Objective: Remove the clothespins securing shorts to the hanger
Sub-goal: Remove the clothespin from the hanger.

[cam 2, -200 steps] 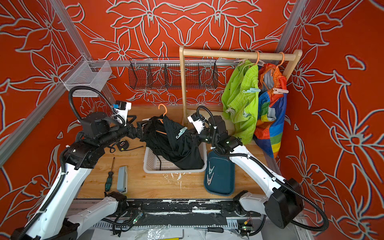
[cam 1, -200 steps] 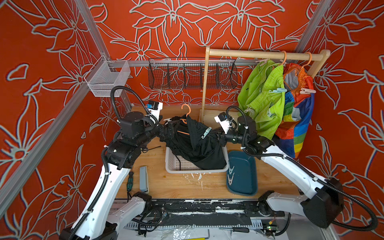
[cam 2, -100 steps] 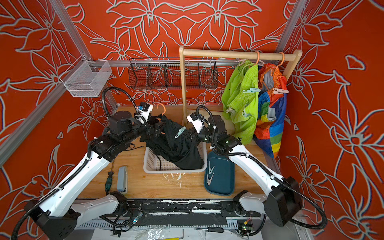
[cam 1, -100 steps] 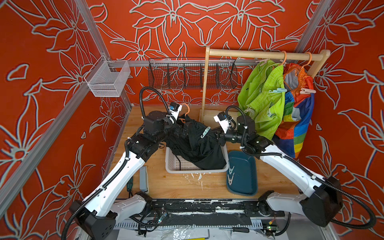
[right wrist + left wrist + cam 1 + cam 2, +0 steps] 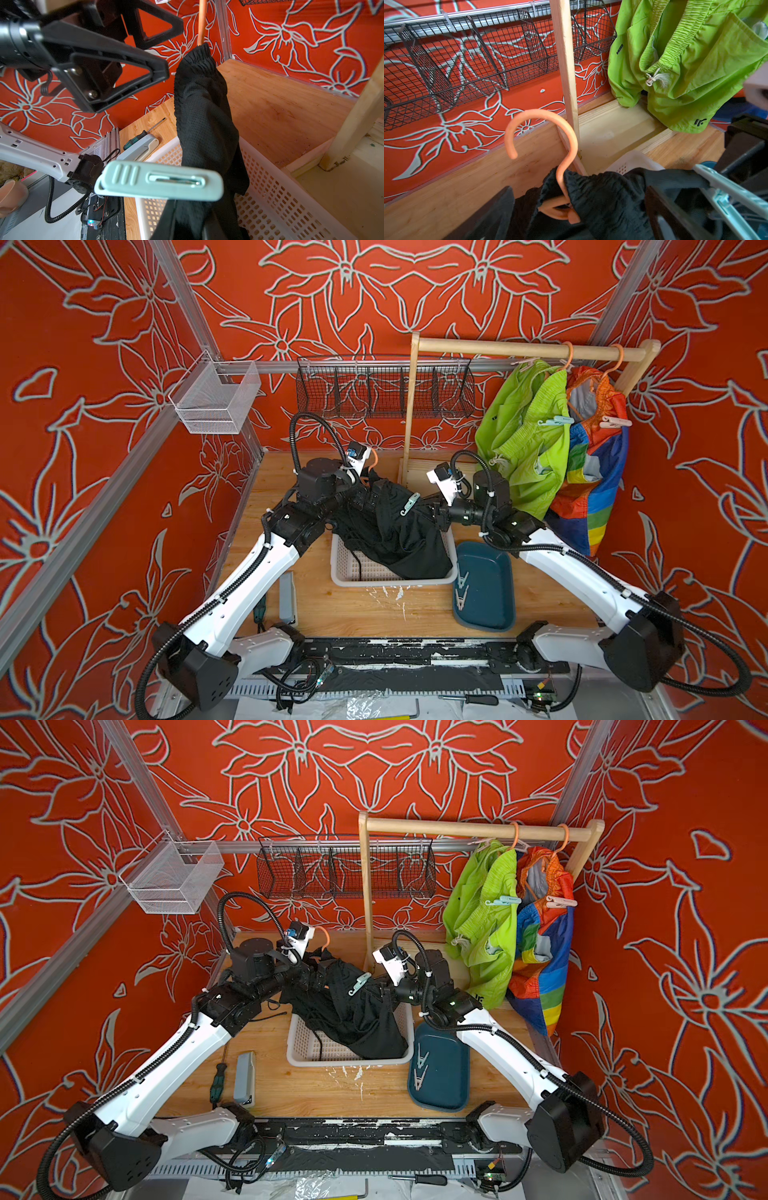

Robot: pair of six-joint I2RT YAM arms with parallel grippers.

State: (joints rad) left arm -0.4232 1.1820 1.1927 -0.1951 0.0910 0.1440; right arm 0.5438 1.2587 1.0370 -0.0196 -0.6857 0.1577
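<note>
Removing the mint clothespin (image 5: pixel 409 504) from the black shorts (image 5: pixel 390 539) is the step in hand. It sits clipped just beside the right gripper (image 5: pixel 430 511), which is nearly closed on the shorts at one end of the hanger (image 5: pixel 566 143). The left gripper (image 5: pixel 359 499) stands fully open and empty astride the waistband; next, by my judgement, it must close on the waistband and hanger by the hook.

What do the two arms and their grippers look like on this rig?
Left arm and right arm: white shells, black joints, black ribbed cable hoses, white wrist cameras. The left gripper has black triangular open-frame fingers.
</note>
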